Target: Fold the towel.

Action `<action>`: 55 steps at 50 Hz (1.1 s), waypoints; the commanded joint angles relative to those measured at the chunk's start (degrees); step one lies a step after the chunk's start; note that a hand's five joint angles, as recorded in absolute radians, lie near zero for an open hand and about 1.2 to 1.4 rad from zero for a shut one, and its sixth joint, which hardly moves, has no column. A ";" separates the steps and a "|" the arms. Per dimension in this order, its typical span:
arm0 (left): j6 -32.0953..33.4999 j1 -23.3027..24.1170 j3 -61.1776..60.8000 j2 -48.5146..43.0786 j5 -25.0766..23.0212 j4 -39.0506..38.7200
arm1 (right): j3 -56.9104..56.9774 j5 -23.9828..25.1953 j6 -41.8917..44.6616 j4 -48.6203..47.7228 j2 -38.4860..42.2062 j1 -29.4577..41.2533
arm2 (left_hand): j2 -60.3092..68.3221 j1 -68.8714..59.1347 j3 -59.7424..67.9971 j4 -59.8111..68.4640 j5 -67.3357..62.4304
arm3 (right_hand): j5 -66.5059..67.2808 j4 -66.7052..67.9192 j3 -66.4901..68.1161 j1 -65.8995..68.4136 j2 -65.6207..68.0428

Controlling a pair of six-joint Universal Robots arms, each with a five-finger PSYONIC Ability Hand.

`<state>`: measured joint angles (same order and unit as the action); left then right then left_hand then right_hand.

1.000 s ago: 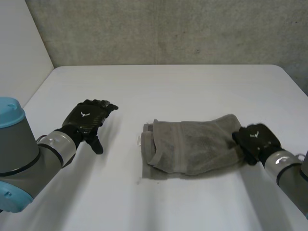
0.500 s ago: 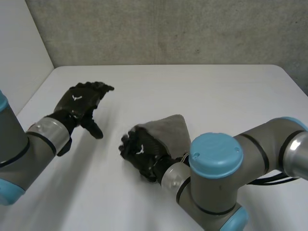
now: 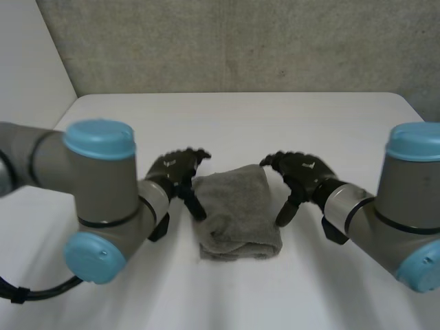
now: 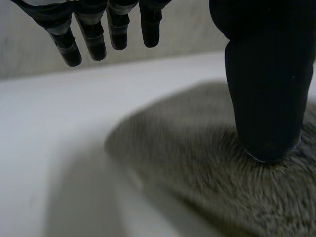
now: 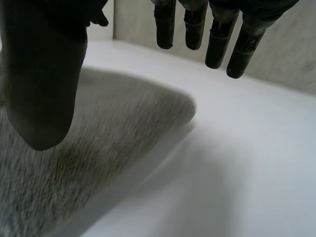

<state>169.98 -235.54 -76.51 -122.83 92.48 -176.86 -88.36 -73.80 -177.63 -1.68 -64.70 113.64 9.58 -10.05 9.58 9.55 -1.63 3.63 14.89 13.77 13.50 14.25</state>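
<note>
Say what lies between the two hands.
The folded towel, seen in the head view: the left hand at one side edge, the right hand at the other, both open.

In both wrist views the towel (image 4: 197, 168) runs off past the picture's edge, and its border is blurred. The left arm (image 3: 103, 185) and right arm (image 3: 412, 206) hide stretches of the worktop (image 3: 234, 120) toward its left and right edges. Whether the thumb of the right hand (image 3: 300, 172) touches the towel cannot be told.

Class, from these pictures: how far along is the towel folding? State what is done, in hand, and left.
Done: the towel lies folded into a compact bundle on the table. In hand: the left robot hand and right robot hand flank it, both open, the left thumb over its edge. Left: perhaps tidying the uneven near edge, then withdrawing.
</note>
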 commanded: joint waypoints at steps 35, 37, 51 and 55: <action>0.79 -14.06 6.64 27.38 -2.29 14.69 | 14.27 -15.93 6.86 9.14 -16.77 -5.97 | 0.47 0.00 0.47 0.50 1.59 | -3.63 -4.89 -3.77 -3.50 -4.25; 0.79 -14.68 5.94 27.91 -3.17 15.13 | 14.35 -16.11 6.94 9.67 -16.86 -5.97 | 0.47 0.00 0.47 0.50 1.59 | -3.63 -4.89 -3.77 -3.50 -4.25; 0.88 -14.16 2.51 29.14 -3.88 14.88 | 14.44 -16.11 7.03 10.55 -17.74 -5.44 | 0.47 0.00 0.47 0.50 1.59 | -3.63 -4.89 -3.77 -3.50 -4.25; 0.88 -14.24 2.42 29.23 -3.88 14.35 | 14.44 -16.11 6.94 10.55 -17.65 -5.44 | 0.47 0.00 0.47 0.50 1.59 | -3.63 -4.89 -3.77 -3.50 -4.25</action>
<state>170.87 -249.79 -73.96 -93.58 88.53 -161.91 -73.91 -89.96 -170.63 8.95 -82.44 108.18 9.50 -9.74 9.57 9.54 -1.60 3.43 14.89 13.77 12.41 14.25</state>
